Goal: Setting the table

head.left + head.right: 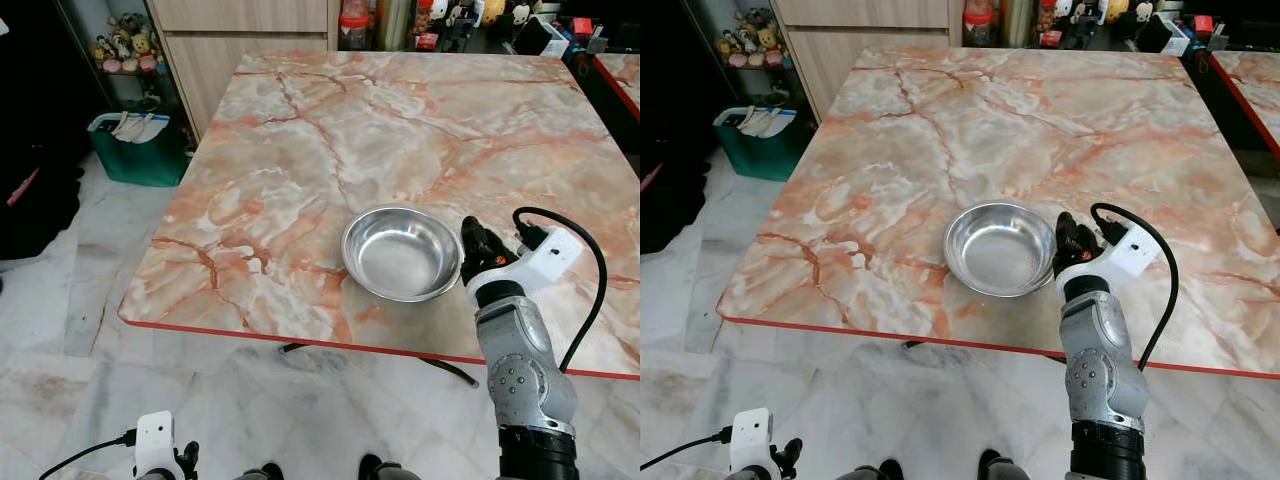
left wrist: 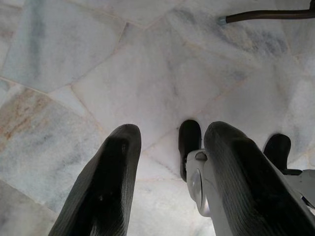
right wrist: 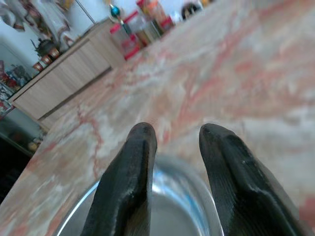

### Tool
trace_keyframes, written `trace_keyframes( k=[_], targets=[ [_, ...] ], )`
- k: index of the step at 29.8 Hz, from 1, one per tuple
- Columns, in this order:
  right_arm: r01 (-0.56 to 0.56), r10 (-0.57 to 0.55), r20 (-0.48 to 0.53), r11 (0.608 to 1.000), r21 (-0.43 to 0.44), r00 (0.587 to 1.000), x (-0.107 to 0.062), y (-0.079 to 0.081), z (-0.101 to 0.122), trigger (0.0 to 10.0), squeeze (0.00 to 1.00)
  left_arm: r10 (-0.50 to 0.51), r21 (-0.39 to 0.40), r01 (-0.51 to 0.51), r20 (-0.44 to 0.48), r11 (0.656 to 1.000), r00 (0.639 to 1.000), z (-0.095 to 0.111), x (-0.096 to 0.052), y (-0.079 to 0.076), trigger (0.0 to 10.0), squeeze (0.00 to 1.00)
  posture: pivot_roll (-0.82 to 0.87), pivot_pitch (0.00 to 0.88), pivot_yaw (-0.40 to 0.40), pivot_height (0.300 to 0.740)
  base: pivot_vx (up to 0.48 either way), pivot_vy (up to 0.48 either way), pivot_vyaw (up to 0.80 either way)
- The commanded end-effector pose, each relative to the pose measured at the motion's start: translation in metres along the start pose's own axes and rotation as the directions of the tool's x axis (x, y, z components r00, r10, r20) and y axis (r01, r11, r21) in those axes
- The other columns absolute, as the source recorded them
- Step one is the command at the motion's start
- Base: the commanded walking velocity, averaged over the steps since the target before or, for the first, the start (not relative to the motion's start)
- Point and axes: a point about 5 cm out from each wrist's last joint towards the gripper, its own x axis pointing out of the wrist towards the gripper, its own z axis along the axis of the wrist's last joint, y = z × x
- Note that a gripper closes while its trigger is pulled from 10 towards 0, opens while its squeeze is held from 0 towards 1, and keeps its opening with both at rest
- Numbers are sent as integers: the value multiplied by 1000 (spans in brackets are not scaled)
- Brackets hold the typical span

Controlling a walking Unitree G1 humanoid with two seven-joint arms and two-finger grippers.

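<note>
A shiny steel bowl (image 1: 400, 252) stands empty on the pink marble table (image 1: 300, 150), close to its red front edge. My right gripper (image 1: 473, 243) reaches over the table edge and sits at the bowl's right rim. In the right wrist view its fingers (image 3: 133, 167) are open just above that rim, with the bowl (image 3: 172, 206) showing in the gap; I cannot tell whether they touch it. My left gripper (image 2: 172, 130) hangs low beside my legs, open and holding nothing, over the floor tiles.
A green basket (image 1: 135, 150) and a wooden cabinet (image 1: 245, 40) stand beyond the table's left corner. Jars and boxes (image 1: 450, 20) line the far side. A second red-edged table (image 1: 625, 70) is at the right. A table foot (image 2: 266, 15) rests on the floor.
</note>
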Motion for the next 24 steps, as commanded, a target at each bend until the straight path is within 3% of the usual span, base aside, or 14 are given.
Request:
trace_keyframes(
  k=[1, 4, 6, 12, 15, 19, 24],
  targets=[
    [-26, 27, 25, 999, -29, 999, 1, 6, 4, 10000, 0, 7, -5, -7, -20, 1000, 1000, -7, -2, 1, 10000, 0, -34, 174, 19, 740, 0, 0, 0],
    [-50, 57, 55, 992, -119, 997, 1, 9, 7, 10000, 0, 8, -2, -8, -20, 1000, 1000, -7, -2, 1, 10000, 0, -34, 173, 20, 740, 0, 0, 0],
    [-66, 90, 90, 968, -241, 992, 0, 11, 12, 10000, 0, 5, 7, -5, -20, 1000, 1000, -7, -2, 1, 10000, 0, -38, 172, 22, 740, 0, 0, 0],
    [-94, 161, 136, 909, -405, 977, 2, 23, 19, 10000, 0, -9, 32, 10, -32, 999, 999, -8, -2, 1, 10000, 0, -42, 167, 25, 740, 0, 0, 0],
    [-138, 220, 135, 882, -450, 966, 3, 34, 18, 10000, 0, -14, 61, 16, -35, 998, 999, -8, -2, 3, 10000, 0, -40, 165, 24, 740, 0, 0, 0],
    [-136, 218, 139, 885, -446, 966, 4, 34, 17, 10000, 0, -5, 67, 7, -30, 998, 1000, -8, -2, 2, 10000, 0, -40, 164, 19, 740, 0, -169, 0],
    [-121, 205, 150, 890, -440, 967, 4, 34, 16, 10000, 0, -5, 69, 7, -25, 998, 1000, -9, -2, -4, 10000, 0, -43, 155, 23, 740, 0, -480, 0]
  ],
)
